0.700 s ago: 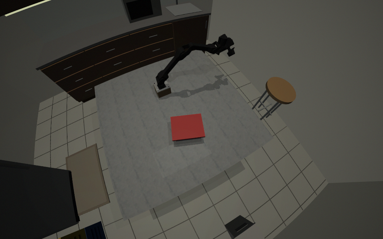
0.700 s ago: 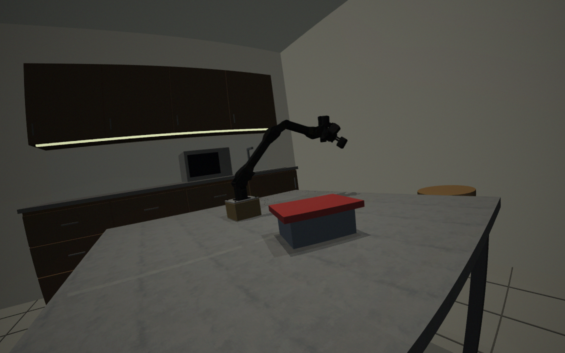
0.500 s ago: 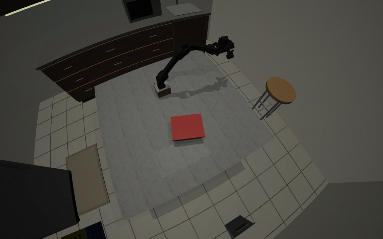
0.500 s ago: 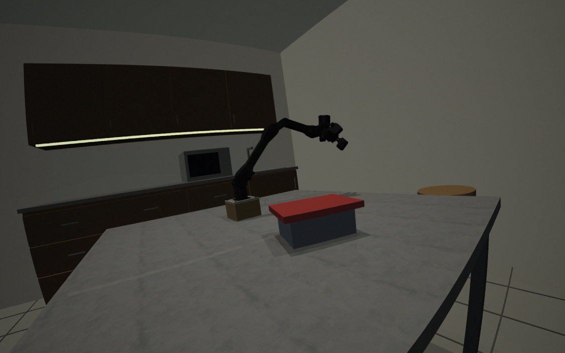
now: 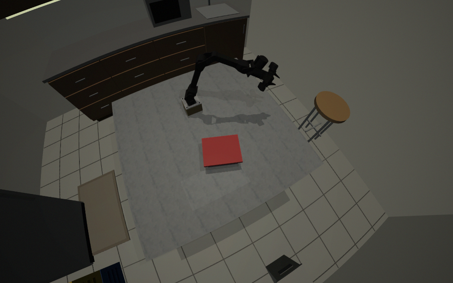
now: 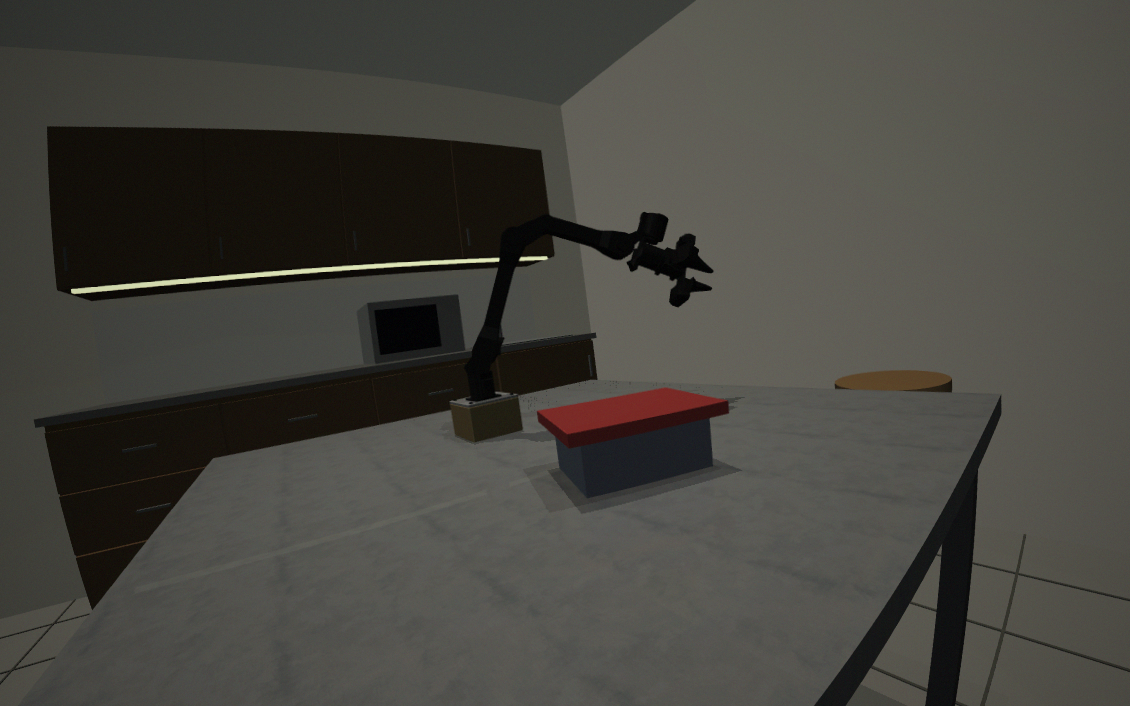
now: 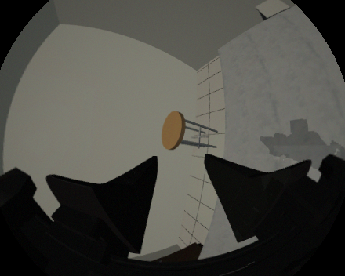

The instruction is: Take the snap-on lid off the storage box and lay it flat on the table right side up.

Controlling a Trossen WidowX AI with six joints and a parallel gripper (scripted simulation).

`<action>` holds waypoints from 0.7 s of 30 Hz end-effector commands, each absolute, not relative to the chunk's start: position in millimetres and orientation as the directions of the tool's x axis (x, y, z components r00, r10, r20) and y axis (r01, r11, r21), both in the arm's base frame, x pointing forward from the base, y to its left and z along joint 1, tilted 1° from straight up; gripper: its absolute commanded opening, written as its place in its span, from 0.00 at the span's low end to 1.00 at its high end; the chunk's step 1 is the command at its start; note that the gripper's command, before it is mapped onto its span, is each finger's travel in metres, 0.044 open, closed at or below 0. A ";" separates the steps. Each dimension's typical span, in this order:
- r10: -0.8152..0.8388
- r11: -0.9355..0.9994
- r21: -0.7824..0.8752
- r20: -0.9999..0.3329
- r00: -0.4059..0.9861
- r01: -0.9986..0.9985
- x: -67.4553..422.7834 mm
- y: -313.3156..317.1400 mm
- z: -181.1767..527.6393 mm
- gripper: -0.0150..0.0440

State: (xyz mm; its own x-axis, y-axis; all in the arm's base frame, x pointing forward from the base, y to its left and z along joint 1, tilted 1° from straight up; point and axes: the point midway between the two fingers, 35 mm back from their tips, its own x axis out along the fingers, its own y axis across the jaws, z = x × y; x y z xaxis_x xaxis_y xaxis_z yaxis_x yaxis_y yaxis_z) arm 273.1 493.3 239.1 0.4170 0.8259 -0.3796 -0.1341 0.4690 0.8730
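The red lid (image 5: 222,150) (image 6: 633,413) sits flat on top of the blue-grey storage box (image 6: 648,453). The lid overhangs the box on its sides, and the box stands on the grey table (image 5: 164,211) (image 6: 332,596). In the top view the lid hides nearly all of the box. My gripper (image 5: 276,79) (image 6: 711,278) (image 7: 181,159) is open, with nothing between its fingers. It is high above the table, beyond the box on the robot's side and to the right in the top and exterior views. The lid and the box are not in the wrist view.
The arm's base block (image 5: 193,109) (image 6: 488,420) stands on the table behind the box. A round stool (image 5: 332,106) (image 6: 892,381) (image 7: 172,130) stands off the table's right edge. Drawers (image 5: 130,71) and a counter run along the back wall.
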 end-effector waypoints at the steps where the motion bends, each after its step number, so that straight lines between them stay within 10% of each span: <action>1: 0.763 0.486 0.874 -0.418 0.493 -0.013 293.4 462.0 231.4 0.65; 21: 0.041 0.045 0.782 -0.623 0.781 0.622 346.9 179.2 165.8 0.65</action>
